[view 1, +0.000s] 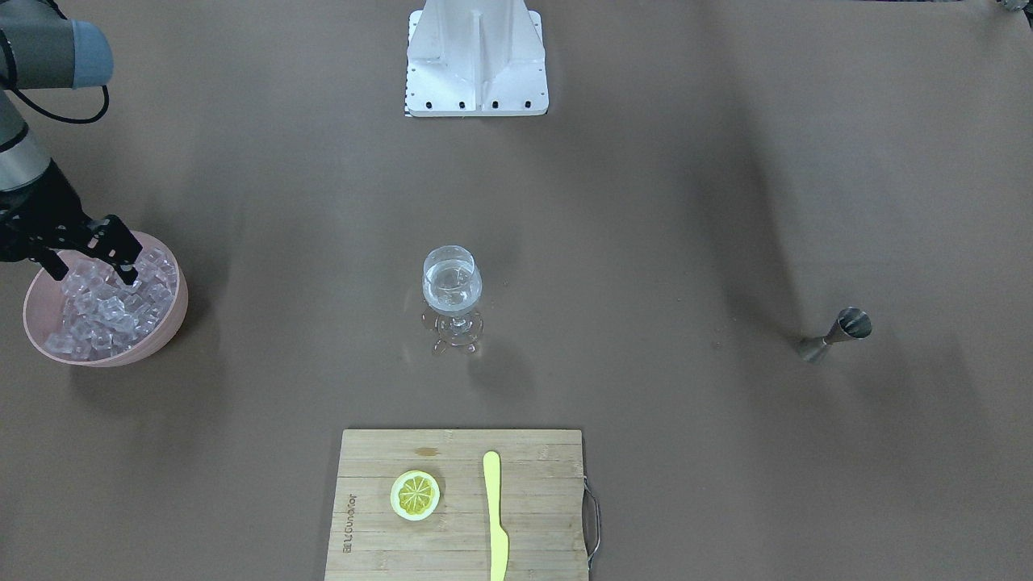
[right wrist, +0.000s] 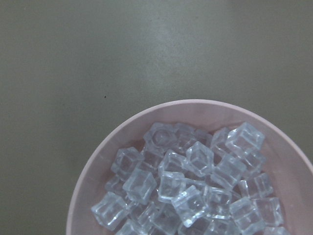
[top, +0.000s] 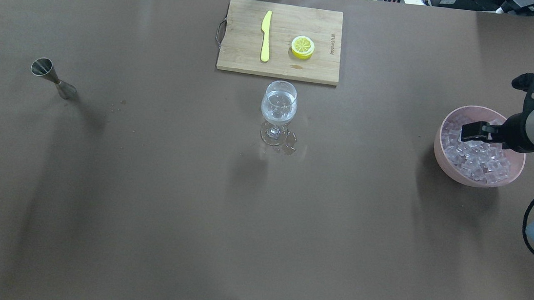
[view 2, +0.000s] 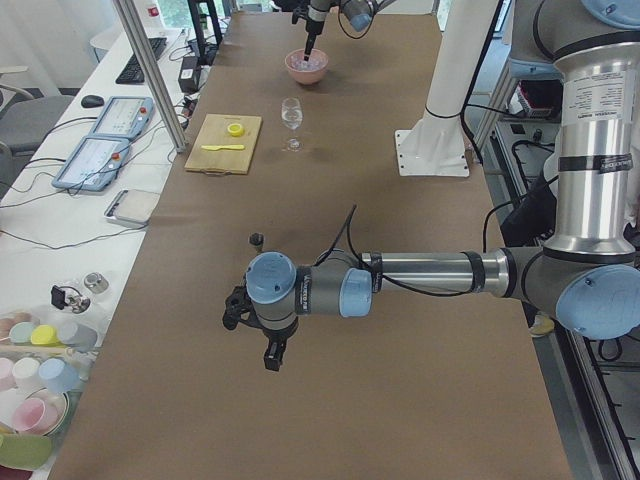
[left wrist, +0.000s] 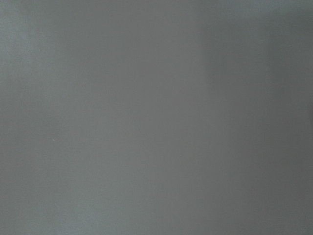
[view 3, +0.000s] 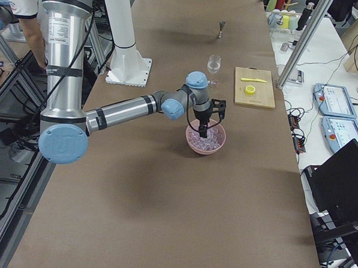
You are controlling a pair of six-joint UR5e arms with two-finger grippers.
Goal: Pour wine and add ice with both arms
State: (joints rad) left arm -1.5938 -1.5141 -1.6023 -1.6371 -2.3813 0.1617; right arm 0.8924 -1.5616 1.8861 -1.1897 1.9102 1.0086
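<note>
A stemmed glass [view 1: 452,284] stands mid-table holding the wine [top: 278,111], a clear liquid low in its bowl. The ice [view 1: 109,305] fills a pink bowl [view 1: 165,327], and the cubes [right wrist: 188,183] also show in the right wrist view. My right gripper [view 1: 95,274] hangs open over that bowl, its fingertips [view 1: 129,276] above the top cubes. It shows too in the overhead view [top: 468,134]. My left gripper [view 2: 268,352] hovers above bare table far from the glass, seen only in the exterior left view, so I cannot tell its state.
A steel jigger [view 1: 836,334] stands alone on my left side. A wooden cutting board [view 1: 533,516] at the far edge carries a lemon slice [view 1: 416,494] and a yellow knife [view 1: 495,516]. Small wet spots [top: 290,147] lie by the glass foot.
</note>
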